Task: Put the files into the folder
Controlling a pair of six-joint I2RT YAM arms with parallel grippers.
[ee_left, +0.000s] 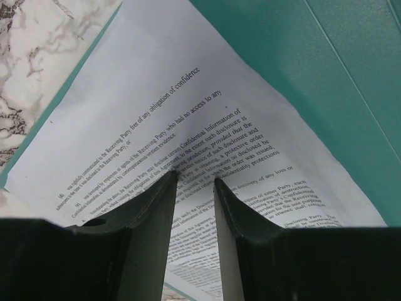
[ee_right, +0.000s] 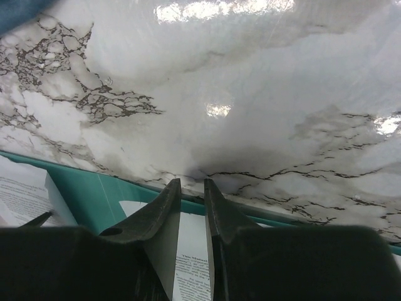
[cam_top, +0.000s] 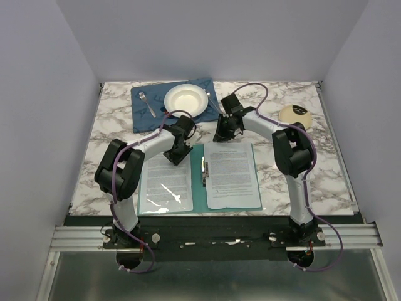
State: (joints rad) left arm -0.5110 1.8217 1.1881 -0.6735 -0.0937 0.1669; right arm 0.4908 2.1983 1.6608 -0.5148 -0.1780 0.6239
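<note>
The thin teal-green plastic folder [cam_top: 199, 195] lies open and flat on the white marble-patterned desk [cam_top: 113, 125], near its front edge. The files, white sheets of dense black print [cam_top: 232, 175], sit on its right half. More printed pages on its left half lie under a glossy clear layer whose glare hides a little of the text. A small metal clip [cam_top: 203, 170] sits on the spine. The left claw [cam_top: 177, 152] is over the far edge of the left half, and the left wrist view shows its fingertips [ee_left: 174, 179] narrowly parted with their tips at the paper. Whether they touch the paper is hard to judge. The right claw [cam_top: 222, 132] hangs just past the folder's far edge, its jaws a slim gap apart with nothing visibly between them. Its own body cuts off the pages below. Farther back are a dark blue cloth placemat [cam_top: 143, 119], partly hidden by the left arm, carrying a white bowl [cam_top: 185, 99] and a fork [cam_top: 147, 103]. A cream round object [cam_top: 295, 113] with an unreadable dark mark lies at the right.
</note>
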